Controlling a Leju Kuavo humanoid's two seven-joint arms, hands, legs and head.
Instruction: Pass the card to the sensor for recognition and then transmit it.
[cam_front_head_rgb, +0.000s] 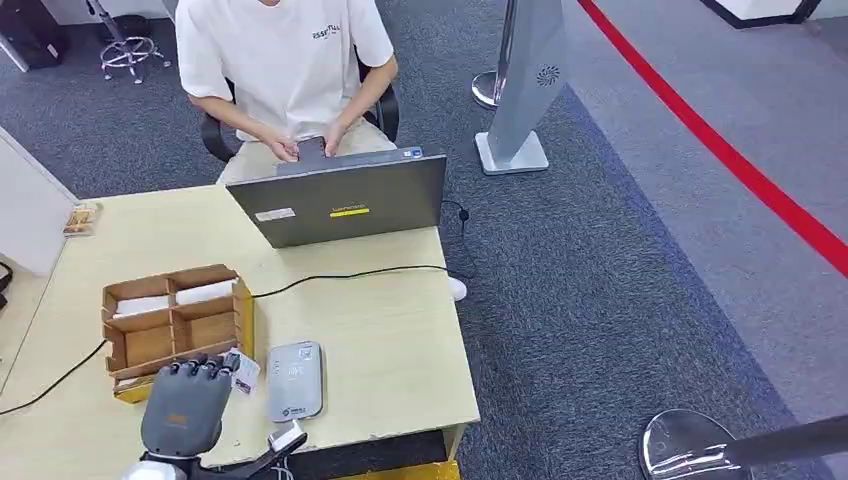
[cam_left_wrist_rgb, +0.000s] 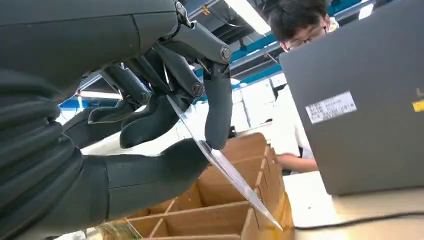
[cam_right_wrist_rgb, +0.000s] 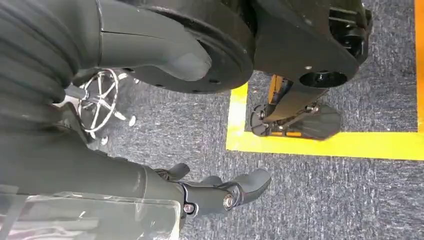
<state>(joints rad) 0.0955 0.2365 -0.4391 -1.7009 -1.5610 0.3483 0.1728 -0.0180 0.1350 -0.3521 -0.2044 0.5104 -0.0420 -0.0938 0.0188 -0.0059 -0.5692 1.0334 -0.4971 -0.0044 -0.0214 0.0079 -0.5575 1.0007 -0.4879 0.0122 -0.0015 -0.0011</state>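
Observation:
My left hand (cam_front_head_rgb: 183, 404) hovers over the front left of the table, just in front of the wooden box (cam_front_head_rgb: 175, 320). It pinches a small card (cam_front_head_rgb: 243, 372) between thumb and fingers; the left wrist view shows the card (cam_left_wrist_rgb: 227, 172) edge-on, slanting down toward the box (cam_left_wrist_rgb: 240, 200). The grey card sensor (cam_front_head_rgb: 294, 380) lies flat on the table immediately right of the card. My right hand (cam_right_wrist_rgb: 125, 175) hangs over the carpet, its fingers (cam_right_wrist_rgb: 225, 195) spread and nothing in them.
A grey laptop (cam_front_head_rgb: 340, 205) stands open at the table's far edge, with a seated person (cam_front_head_rgb: 285, 60) holding a phone behind it. A black cable (cam_front_head_rgb: 340, 275) crosses the table (cam_front_head_rgb: 400, 350). A silver stand (cam_front_head_rgb: 520, 90) and red floor line (cam_front_head_rgb: 720, 150) lie to the right.

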